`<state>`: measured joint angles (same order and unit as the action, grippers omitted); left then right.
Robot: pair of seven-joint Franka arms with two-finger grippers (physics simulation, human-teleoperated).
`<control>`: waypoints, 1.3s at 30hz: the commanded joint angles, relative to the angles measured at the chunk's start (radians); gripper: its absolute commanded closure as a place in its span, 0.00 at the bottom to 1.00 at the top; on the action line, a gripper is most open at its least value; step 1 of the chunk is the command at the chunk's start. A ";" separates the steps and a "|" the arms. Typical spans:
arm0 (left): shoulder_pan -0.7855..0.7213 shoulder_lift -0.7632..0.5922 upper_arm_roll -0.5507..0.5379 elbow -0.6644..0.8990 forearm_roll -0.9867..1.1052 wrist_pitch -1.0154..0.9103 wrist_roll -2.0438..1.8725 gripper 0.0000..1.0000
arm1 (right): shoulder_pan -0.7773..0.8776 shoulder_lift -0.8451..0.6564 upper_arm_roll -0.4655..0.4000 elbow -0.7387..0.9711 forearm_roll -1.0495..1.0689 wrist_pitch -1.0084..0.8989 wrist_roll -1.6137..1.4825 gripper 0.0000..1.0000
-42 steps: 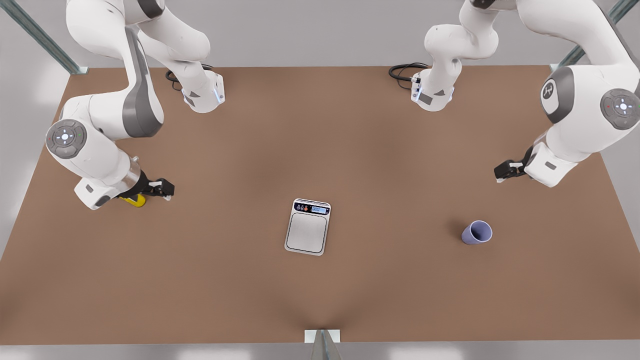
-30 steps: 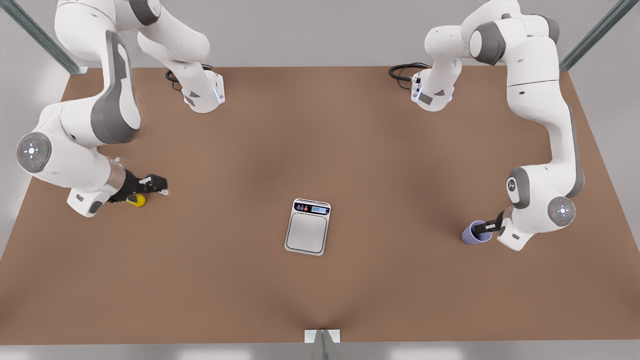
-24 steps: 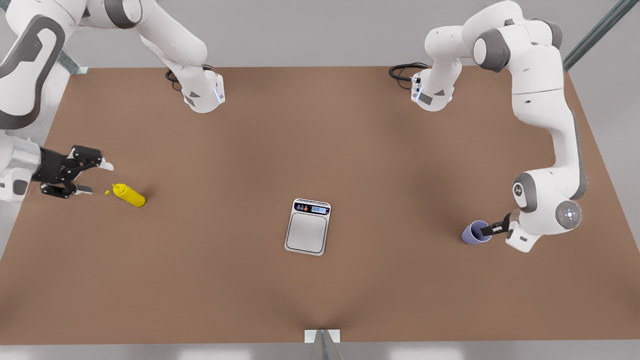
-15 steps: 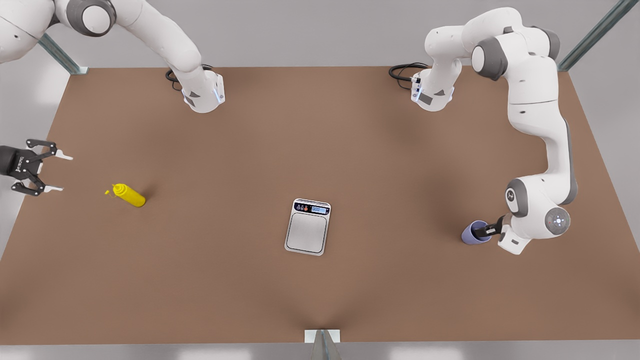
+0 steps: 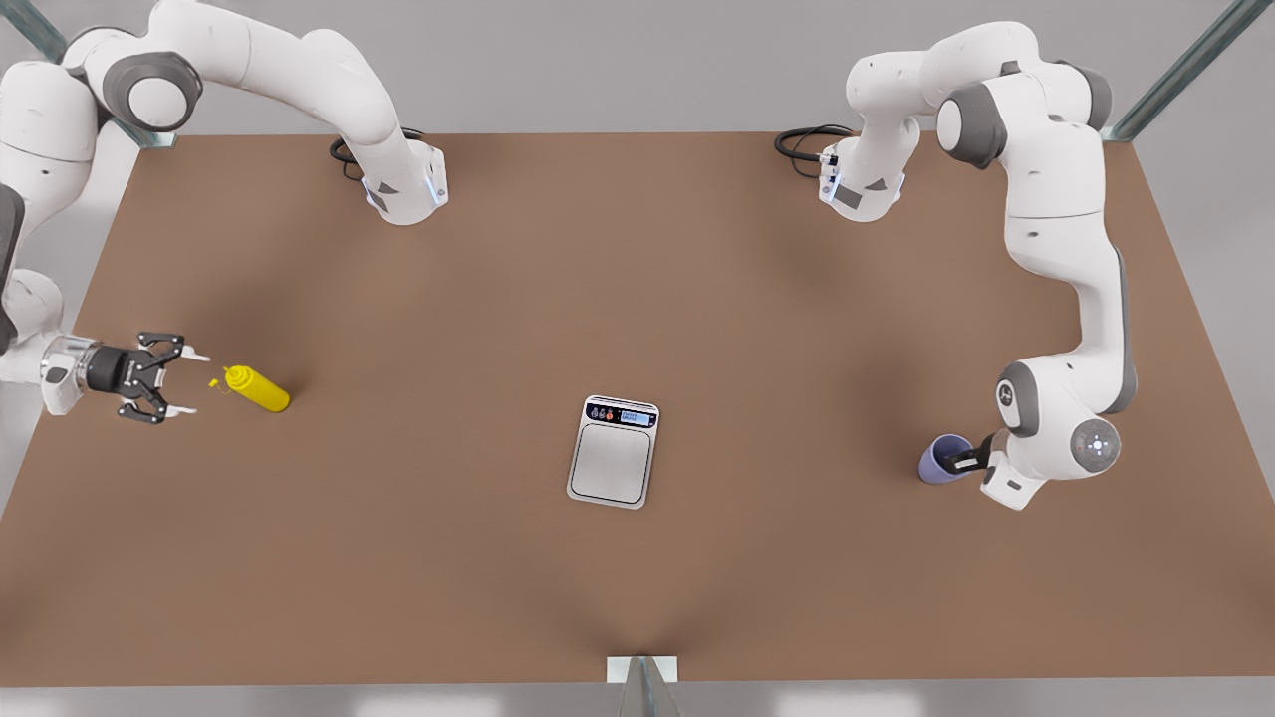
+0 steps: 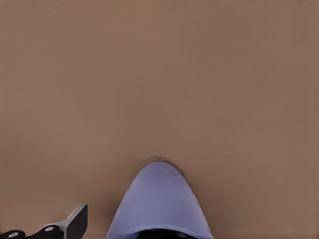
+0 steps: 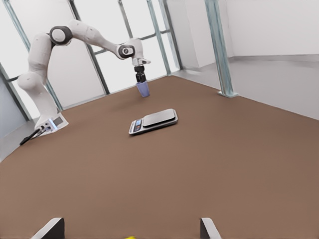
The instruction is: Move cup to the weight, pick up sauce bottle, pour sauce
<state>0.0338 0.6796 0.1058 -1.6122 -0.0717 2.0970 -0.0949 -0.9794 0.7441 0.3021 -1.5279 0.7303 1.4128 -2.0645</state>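
Our left end effector (image 5: 964, 461) is open at the rim of the cup (image 5: 941, 462) on the table (image 5: 637, 299); our right end effector (image 5: 179, 383) hangs open beside the sauce bottle (image 5: 257, 389).

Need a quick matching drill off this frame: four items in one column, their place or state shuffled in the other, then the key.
Column 1
1. cup
2. weight
3. sauce bottle
4. right gripper

Column 2
A. bare, mid-table, display lit blue
B. yellow, free on the table at the front view's left
C. open, fingers just short of the nozzle
D. lavender, with the left gripper at its rim

Pairs: 1-D, 2-A, 3-B, 4-C
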 commanded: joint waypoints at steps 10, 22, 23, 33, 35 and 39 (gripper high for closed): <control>-0.002 0.000 -0.002 0.003 -0.003 0.000 -0.002 0.79 | -0.021 0.067 -0.003 0.000 -0.029 0.000 -0.066 0.00; -0.133 -0.069 -0.017 0.046 -0.014 -0.025 -0.086 0.79 | -0.002 0.123 -0.001 -0.001 -0.019 0.069 -0.088 0.00; -0.138 -0.071 -0.031 0.048 -0.049 -0.037 -0.104 0.79 | -0.002 0.123 -0.001 -0.003 -0.019 0.069 -0.088 0.00; -0.365 -0.052 -0.256 0.121 -0.054 -0.048 -0.704 0.79 | -0.002 0.129 -0.003 -0.018 -0.028 0.068 -0.117 0.00; -0.396 -0.041 -0.259 0.121 -0.054 0.029 -0.793 0.79 | -0.002 0.135 -0.001 -0.018 -0.029 0.068 -0.117 0.00; -0.500 0.046 -0.256 0.242 -0.005 0.066 -0.999 0.79 | 0.008 0.144 -0.001 -0.018 -0.029 0.068 -0.128 0.00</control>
<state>-0.4798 0.7308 -0.1504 -1.3669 -0.0347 2.1844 -1.1156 -0.9666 0.8882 0.3004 -1.5477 0.7012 1.4803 -2.1920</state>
